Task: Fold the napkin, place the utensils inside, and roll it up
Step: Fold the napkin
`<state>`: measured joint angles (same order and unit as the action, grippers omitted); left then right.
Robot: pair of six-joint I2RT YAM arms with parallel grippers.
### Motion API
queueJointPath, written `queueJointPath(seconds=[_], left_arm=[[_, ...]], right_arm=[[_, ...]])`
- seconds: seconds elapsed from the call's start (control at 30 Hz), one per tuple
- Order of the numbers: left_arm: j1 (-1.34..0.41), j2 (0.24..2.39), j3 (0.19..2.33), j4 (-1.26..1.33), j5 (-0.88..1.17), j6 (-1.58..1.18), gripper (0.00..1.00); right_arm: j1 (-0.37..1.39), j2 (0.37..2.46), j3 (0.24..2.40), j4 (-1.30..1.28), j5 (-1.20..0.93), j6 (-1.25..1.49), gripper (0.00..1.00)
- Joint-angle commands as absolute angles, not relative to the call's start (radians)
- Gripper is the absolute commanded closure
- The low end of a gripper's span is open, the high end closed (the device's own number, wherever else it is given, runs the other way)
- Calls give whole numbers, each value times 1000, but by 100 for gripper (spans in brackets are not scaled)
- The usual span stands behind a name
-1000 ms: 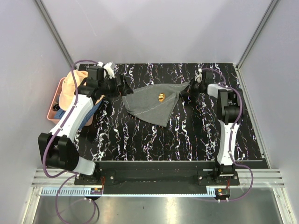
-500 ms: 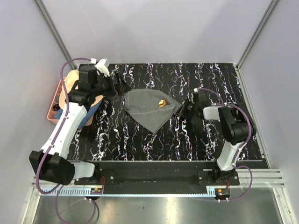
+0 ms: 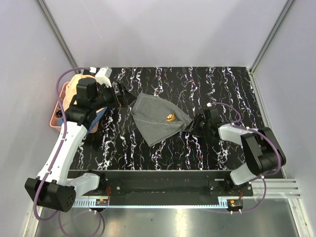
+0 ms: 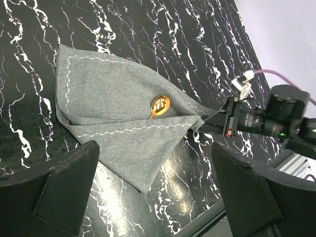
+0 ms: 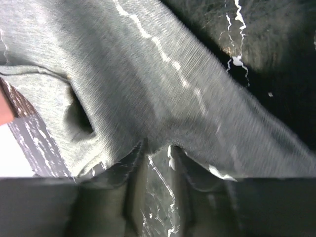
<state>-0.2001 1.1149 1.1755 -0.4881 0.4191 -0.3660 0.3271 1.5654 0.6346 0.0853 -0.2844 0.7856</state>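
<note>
The grey napkin (image 3: 154, 117) lies folded in a rough triangle mid-table, its point toward the near edge. A gold spoon (image 3: 170, 117) rests on it, bowl showing and handle tucked under a fold; the left wrist view shows the spoon (image 4: 160, 104) on the napkin (image 4: 108, 106). My right gripper (image 3: 189, 126) sits low at the napkin's right corner. In the right wrist view its jaws (image 5: 158, 153) stand slightly apart, the cloth (image 5: 148, 79) edge lying at the fingertips. My left gripper (image 3: 124, 95) hovers by the napkin's far left corner, open (image 4: 158, 197) and empty.
A pink tray (image 3: 54, 117) stands at the table's left edge with a peach hat (image 3: 74, 89) and a blue cloth (image 3: 100, 114) beside my left arm. Enclosure walls close in the back and both sides.
My right gripper drew the napkin's right corner toward the near side, narrowing the cloth, then parted its jaws. The spoon shifted with the cloth. My left arm pulled back slightly.
</note>
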Motion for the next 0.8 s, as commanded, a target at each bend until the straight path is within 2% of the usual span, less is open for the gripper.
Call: queueJointPath(seconds=[0.0,0.03,0.1,0.2,0.37,0.5,0.77], left_arm=[[-202,1089,1172,-434,429,-354,1],[-202,1089,1175,-436,434,-356,1],[-204,1088,1177,-436,436,-359,1],[-204,1089,1166,-433,430,-360,1],[-202,1097,1155,-431,416,-350,1],[-203,1112,1155,-439,407,-345,1],[-202,1135,1157,-448,429,-350,1]], right_arm=[[336,1442,690,-61,-221,712,42],[334,1422,715,-83,-206,697,33],[330,1375,745,-159,-177,640,21],[298,1341,804,-231,-124,557,16],[167,1388,851,-244,-176,491,17],[127,1422,859,-256,-198,508,19],[126,1269,727,-308,-209,661,24]])
